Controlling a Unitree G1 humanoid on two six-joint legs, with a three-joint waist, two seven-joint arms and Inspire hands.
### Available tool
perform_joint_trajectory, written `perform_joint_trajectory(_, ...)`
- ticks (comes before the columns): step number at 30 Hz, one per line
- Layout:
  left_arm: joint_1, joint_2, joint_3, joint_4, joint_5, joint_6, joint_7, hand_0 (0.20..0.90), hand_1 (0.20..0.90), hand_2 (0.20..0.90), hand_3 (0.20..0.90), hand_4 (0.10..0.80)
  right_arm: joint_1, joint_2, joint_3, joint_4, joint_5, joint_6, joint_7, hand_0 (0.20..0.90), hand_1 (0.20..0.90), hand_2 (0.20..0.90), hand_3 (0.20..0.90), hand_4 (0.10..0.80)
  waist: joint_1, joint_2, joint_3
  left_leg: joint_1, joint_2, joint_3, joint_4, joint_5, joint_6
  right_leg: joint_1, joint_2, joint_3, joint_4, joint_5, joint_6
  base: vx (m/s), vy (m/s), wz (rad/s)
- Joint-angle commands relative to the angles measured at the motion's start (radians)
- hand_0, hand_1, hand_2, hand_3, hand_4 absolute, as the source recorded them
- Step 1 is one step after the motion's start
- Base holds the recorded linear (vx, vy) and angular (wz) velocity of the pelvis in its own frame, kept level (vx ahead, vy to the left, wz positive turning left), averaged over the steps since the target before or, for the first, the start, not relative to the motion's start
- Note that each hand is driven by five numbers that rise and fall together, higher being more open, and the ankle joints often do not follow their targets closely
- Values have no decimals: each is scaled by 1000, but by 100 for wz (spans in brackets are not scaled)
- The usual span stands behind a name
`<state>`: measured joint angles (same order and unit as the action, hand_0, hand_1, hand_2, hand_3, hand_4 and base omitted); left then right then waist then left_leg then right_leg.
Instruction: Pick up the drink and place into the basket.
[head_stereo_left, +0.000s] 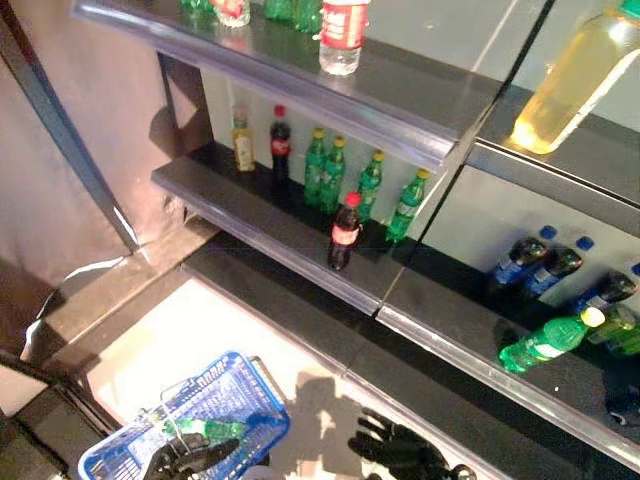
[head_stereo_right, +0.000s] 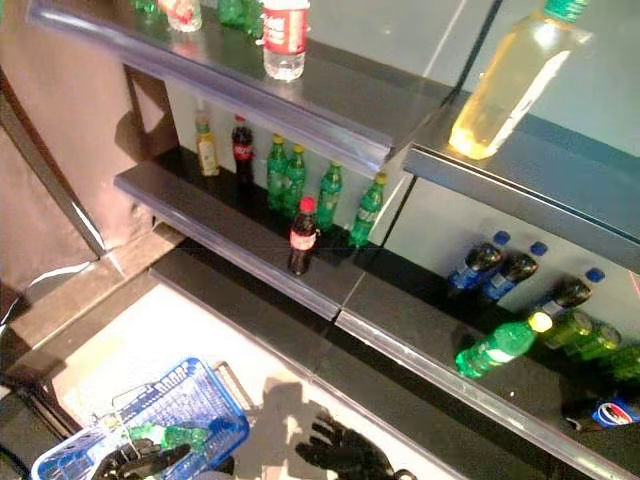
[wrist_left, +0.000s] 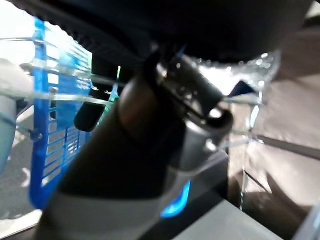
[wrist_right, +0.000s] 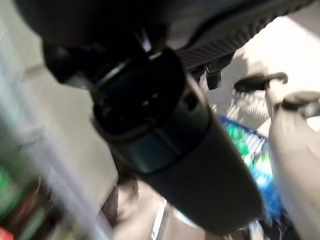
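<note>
You have one blue basket (head_stereo_left: 225, 395) with one green bottle (head_stereo_left: 215, 430) in it. On the middle shelf (head_stereo_left: 240, 222) you have four upright green bottles (head_stereo_left: 345, 185), two cola bottles (head_stereo_left: 343, 232) and one yellow bottle (head_stereo_left: 243, 142). To the right you have three dark blue-capped bottles (head_stereo_left: 545, 268) and several green bottles. Up top, you have one large yellow bottle (head_stereo_left: 575, 75) and two clear red-labelled bottles (head_stereo_left: 342, 35).

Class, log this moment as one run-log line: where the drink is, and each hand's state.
drink: green bottle lying in blue basket | left hand: shut on basket handle | right hand: open, empty, beside basket
</note>
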<state>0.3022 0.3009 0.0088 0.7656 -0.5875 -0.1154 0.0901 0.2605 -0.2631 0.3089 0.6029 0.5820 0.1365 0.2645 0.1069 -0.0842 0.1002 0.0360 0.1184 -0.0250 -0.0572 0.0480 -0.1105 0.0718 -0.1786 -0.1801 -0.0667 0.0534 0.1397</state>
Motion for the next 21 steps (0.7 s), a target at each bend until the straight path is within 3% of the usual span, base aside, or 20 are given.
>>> perform_joint_trajectory(1,-124,0,1,-95,-40,-191,-10,300,300,300,200,100,-37,-13,-30,83,-138,-102,-96,900,900,900,900,800,1,58,-40,-50,-6,27,2,56,19,38,1,-18,41,-37,-29,-70,-18,-17)
perform_joint_trajectory(6,-189,-74,37,169,-99,-169,-15,300,300,300,200,100,-111,51,-113,397,-208,-198,-194,900,900,900,900,800,-27,76,-47,-30,5,50,-15,45,16,27,8,-5,44,-41,-37,-74,-41,-6)
perform_joint_trajectory(11,-215,-92,45,310,-105,-119,27,300,300,300,200,100,-125,57,-138,484,-260,-238,-215,900,900,900,900,800,-59,80,-50,-21,15,61,-19,41,15,4,36,20,96,-76,-54,-77,-90,-14)
perform_joint_trajectory(17,-224,-116,58,416,-171,-137,61,300,300,300,200,100,-162,55,-135,536,-270,-223,-212,900,900,900,900,800,-74,83,-36,-30,80,57,-1,70,-10,-28,111,48,170,-133,-105,-128,-246,-20)
perform_joint_trajectory(18,-225,-121,63,420,-191,-142,70,300,300,300,200,100,-171,54,-134,550,-277,-219,-218,900,900,900,900,800,-72,84,-26,-53,105,67,9,103,-23,-27,125,45,167,-132,-111,-162,-278,-31)
perform_joint_trajectory(21,-230,-126,63,428,-186,-125,71,300,300,300,200,100,-176,55,-138,554,-251,-215,-238,900,900,900,900,800,-71,86,-4,-110,120,103,63,161,-33,-15,141,27,144,-119,-120,-188,-209,-17)
